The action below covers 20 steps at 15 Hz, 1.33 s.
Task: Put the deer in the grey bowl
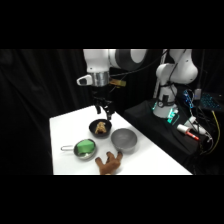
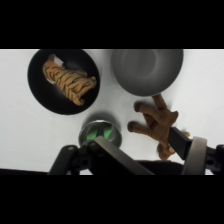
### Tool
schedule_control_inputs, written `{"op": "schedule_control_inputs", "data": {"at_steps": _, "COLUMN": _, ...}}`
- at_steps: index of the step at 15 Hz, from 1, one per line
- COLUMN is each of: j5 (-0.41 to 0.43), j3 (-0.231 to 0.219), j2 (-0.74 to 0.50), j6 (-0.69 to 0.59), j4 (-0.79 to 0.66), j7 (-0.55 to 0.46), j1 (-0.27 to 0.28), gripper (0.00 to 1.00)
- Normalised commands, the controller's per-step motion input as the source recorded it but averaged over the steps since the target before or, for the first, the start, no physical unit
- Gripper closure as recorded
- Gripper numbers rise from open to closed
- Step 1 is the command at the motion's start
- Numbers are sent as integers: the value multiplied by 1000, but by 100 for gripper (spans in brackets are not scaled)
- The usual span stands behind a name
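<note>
Fingers (image 1: 104, 113) of mine are hanging above the table (image 1: 65, 131), grip state unclear, while the deer (image 2: 159, 126) is lying beside the grey bowl (image 2: 146, 70).

Side camera: I look across and down on the surface (image 1: 65, 130) from some way off. Wrist camera: I look straight down from close above. Both views share the black bowl (image 1: 100, 128), grey bowl (image 1: 124, 139), pan (image 1: 84, 148) and deer (image 1: 110, 162).
</note>
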Motion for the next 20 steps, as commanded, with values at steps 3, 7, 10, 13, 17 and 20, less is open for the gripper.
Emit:
{"op": "schedule_control_inputs", "data": {"at_steps": 3, "j5": 6, "j3": 98, "j2": 207, "j6": 204, "j4": 180, "j7": -6, "j1": 98, "gripper": 0}}
{"op": "schedule_control_inputs", "data": {"at_steps": 7, "j5": -46, "j3": 69, "j2": 320, "j6": 178, "j4": 285, "j7": -5, "j1": 68, "gripper": 0}}
{"op": "schedule_control_inputs", "data": {"at_steps": 10, "j5": -90, "j3": 52, "j2": 385, "j6": 130, "j4": 355, "j7": 7, "j1": 52, "gripper": 0}}
{"op": "schedule_control_inputs", "data": {"at_steps": 13, "j5": -156, "j3": 40, "j2": 402, "j6": 116, "j4": 351, "j7": -6, "j1": 54, "gripper": 0}}
{"op": "schedule_control_inputs", "data": {"at_steps": 17, "j5": -108, "j3": 48, "j2": 381, "j6": 81, "j4": 351, "j7": -37, "j1": 20, "gripper": 0}}
{"op": "schedule_control_inputs", "data": {"at_steps": 20, "j5": -67, "j3": 50, "j2": 341, "j6": 60, "j4": 326, "j7": -49, "j1": 3, "gripper": 0}}
